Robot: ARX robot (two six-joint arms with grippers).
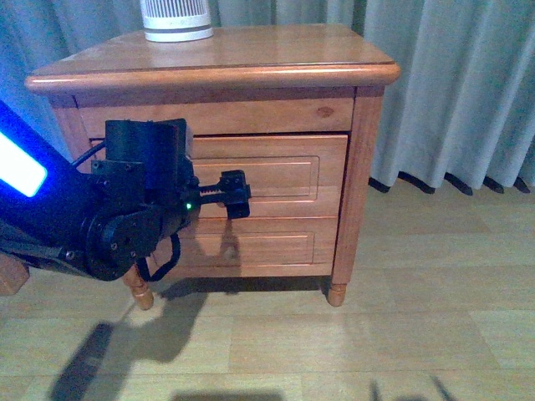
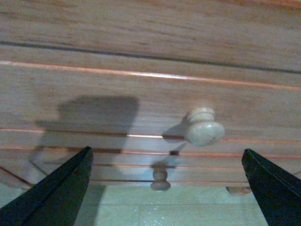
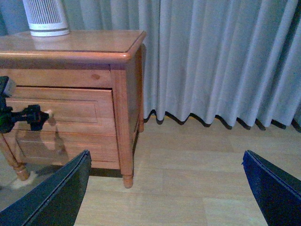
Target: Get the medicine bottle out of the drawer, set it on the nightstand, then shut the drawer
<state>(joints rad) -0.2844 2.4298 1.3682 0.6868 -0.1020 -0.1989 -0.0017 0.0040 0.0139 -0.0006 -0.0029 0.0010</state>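
Front view shows one nightstand (image 1: 251,58), two drawers (image 1: 284,171), one left hand (image 1: 236,194).

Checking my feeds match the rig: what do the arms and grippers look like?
The left arm is black: boxy housings, a round joint, a glowing blue light strip, a green LED, a looped black cable. The left gripper and right gripper have dark, tapering fingers.

There is one nightstand (image 1: 251,58). It has two drawers: one top drawer (image 1: 284,171) and one lower drawer (image 1: 276,246). There are two round knobs, a top knob (image 2: 203,127) and a lower knob (image 2: 160,179). One white ribbed thing (image 1: 176,21), one grey curtain (image 1: 451,83), one black robot arm (image 1: 109,217)
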